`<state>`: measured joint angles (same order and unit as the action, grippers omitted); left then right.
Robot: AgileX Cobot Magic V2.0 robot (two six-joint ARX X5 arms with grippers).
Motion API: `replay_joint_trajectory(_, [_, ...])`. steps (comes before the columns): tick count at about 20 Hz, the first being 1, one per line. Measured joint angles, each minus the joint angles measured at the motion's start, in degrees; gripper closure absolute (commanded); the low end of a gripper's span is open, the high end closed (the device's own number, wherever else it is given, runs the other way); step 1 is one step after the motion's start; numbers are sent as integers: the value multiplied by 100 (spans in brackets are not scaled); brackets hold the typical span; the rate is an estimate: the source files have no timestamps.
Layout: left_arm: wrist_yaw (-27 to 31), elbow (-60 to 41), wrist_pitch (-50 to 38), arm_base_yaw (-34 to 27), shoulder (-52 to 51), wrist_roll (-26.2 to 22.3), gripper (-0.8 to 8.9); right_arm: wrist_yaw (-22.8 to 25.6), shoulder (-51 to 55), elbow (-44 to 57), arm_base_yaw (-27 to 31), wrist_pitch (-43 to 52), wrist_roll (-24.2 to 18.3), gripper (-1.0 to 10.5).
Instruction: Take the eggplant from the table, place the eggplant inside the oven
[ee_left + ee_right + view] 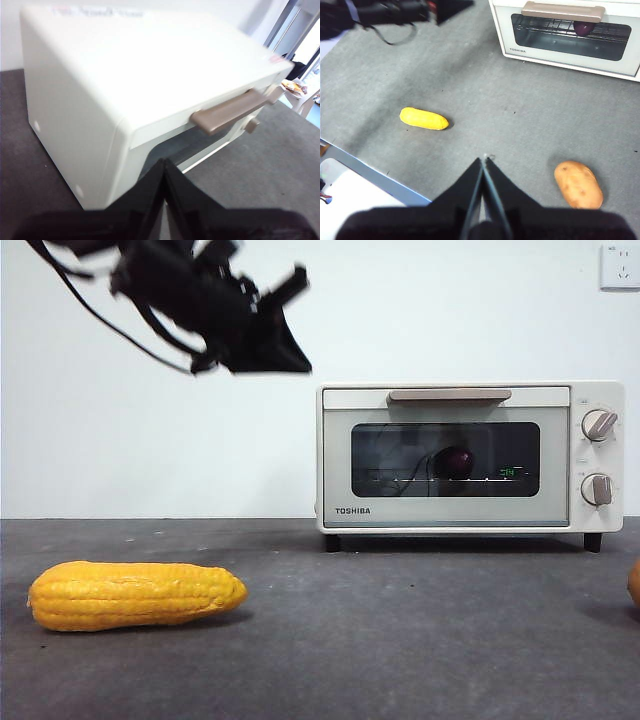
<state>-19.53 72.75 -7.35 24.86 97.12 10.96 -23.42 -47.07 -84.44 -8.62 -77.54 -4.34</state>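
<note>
The left gripper [285,315] is moving, jaws pressed together and empty, off the left front corner of the closed oven [470,455], the eggplant [455,462] sitting inside; the right gripper [483,167], likewise closed, is waiting.

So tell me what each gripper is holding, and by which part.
Nothing is held. The left gripper is shut and empty beside the oven; the right gripper is shut and empty over the table. The eggplant sits inside the oven.

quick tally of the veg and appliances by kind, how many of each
Yellow corn cob: 1
Brown potato: 1
Dark-purple eggplant, on the rack inside the oven: 1
Cream-white toaster oven: 1
Total: 4
</note>
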Motion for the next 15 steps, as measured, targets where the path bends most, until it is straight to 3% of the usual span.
replay_joint_trajectory(8, [4,0,2295,42,-1692,-243,820,2,0,0,0,0,0,946])
replay_joint_trajectory(15, [7,0,3307,321,-2905,-306,820,2,-4,0,0,0,0,946])
